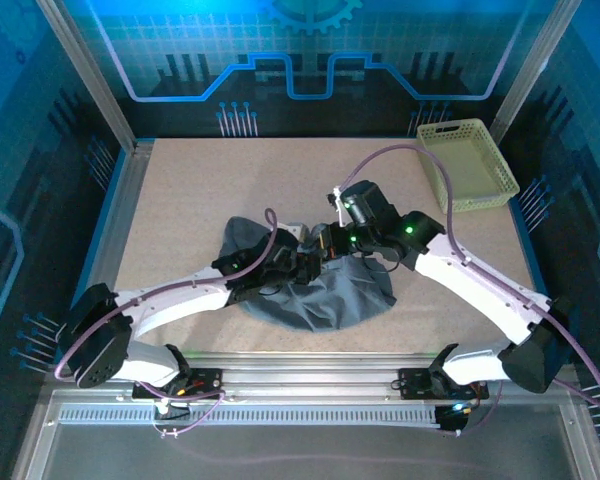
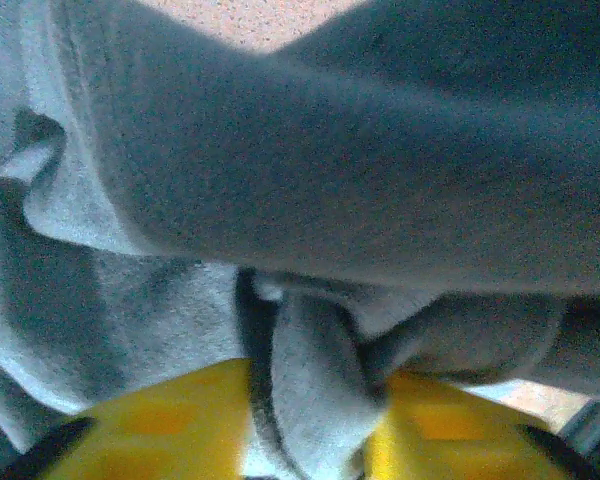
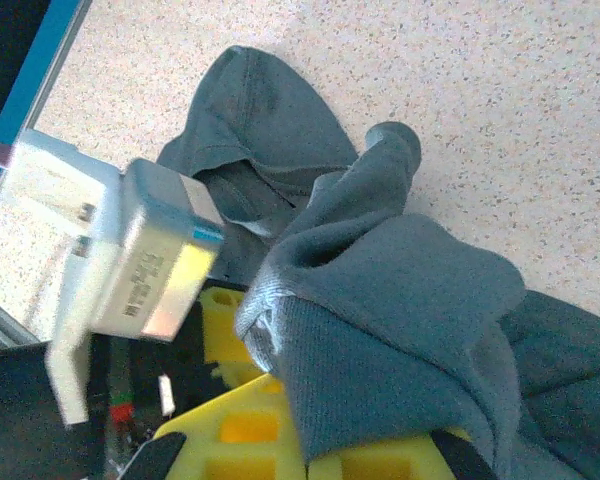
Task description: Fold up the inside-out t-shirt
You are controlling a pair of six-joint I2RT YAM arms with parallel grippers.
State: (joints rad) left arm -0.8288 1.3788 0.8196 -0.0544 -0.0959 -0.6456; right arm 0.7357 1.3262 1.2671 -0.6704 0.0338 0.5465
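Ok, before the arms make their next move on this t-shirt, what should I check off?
1. Hold of right gripper on t-shirt: ok, shut, with fabric bunching out of it.
2. Hold of left gripper: cannot tell; a fold sits between its fingers.
3. Is the t-shirt spread flat: not ok, crumpled mid-table.
4. Is the plastic basket apart from the t-shirt: ok, it sits in the far right corner.
5. Is the t-shirt wholly on the table: not ok, part of it is held up in the right gripper.
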